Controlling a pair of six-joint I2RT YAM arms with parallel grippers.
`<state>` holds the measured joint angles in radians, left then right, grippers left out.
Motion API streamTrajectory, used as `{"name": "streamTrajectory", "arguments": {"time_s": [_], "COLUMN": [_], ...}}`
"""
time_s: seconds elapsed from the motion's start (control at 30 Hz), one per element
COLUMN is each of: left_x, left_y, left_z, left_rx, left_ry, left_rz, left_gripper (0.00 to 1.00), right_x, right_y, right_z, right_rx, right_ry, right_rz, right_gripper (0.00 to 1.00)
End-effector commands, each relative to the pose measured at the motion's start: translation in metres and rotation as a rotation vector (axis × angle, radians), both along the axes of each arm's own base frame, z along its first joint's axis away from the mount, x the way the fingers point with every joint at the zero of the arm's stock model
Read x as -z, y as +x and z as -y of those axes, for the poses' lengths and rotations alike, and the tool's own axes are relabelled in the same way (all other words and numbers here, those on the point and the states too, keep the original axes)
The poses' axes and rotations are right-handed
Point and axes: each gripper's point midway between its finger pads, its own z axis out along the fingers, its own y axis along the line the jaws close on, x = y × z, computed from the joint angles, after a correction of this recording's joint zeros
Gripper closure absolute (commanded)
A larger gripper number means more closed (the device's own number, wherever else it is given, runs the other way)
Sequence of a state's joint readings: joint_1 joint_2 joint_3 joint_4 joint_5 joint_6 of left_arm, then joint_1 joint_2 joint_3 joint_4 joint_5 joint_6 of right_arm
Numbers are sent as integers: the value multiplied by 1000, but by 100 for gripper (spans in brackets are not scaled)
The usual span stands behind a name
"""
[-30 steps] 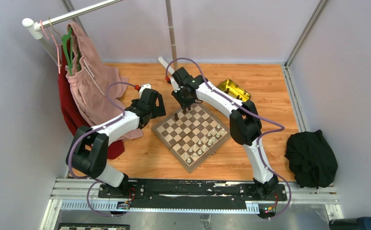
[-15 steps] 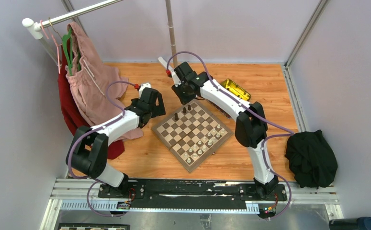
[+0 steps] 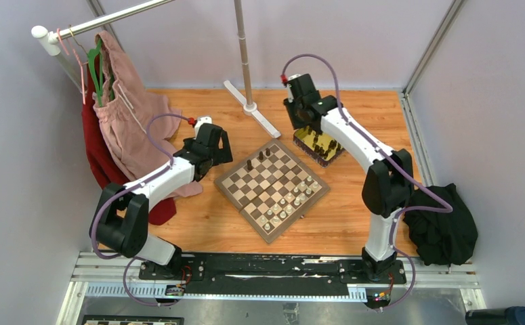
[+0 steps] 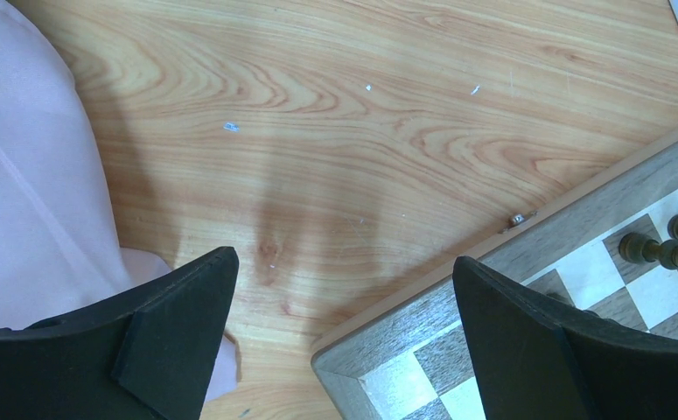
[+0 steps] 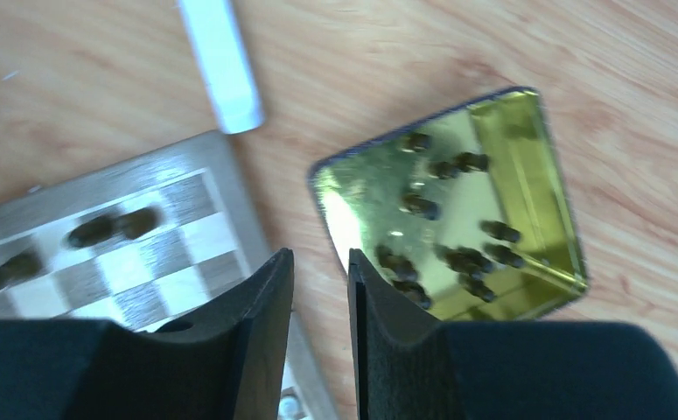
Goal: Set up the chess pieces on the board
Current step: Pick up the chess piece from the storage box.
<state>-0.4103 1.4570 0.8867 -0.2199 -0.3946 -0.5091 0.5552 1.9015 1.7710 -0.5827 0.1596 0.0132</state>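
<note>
The right jaws stood a little apart with nothing between them, above the far edge of the gold tin (image 5: 532,175). In this tin about a dozen dark chess pieces (image 5: 420,206) lay scattered. The left jaws were spread wide and empty over the left corner of the board (image 4: 405,324). The board lay on the table (image 3: 198,223) just beside the tin, with a few dark pieces (image 3: 249,164) at its far corner and pale pieces (image 3: 293,200) on its near side. The step was probably fetching another dark piece; the next move called for centring over one separate piece and descending.
</note>
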Motion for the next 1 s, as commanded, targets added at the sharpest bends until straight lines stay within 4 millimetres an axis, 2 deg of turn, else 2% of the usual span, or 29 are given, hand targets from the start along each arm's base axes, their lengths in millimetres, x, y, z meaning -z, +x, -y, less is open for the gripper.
{"name": "streamTrajectory", "arguments": {"time_s": [0.0,0.13,0.27,0.7,0.97], "left_x": [-11,-10,-9,-5,-1], "left_y": [2,2,1,7,11], "left_z": [1,1,1,3,5], "left_rx": [-4,-4,-3,1,5], "left_ry": [0,-1,1,14,21], "left_rz": [28,25,22,11,-1], "left_gripper": [0,0,0,0,0], "right_x": [-1,16,36,82,95], "right_y": [16,22,28,39,47], "right_z": [47,73,88,96,100], "right_rx": [155,219,260,276,280], "right_ry": [-11,-6,1,14,20], "right_rz": [28,-15,-64,-176,-202], "right_gripper": [66,62,61,61,61]}}
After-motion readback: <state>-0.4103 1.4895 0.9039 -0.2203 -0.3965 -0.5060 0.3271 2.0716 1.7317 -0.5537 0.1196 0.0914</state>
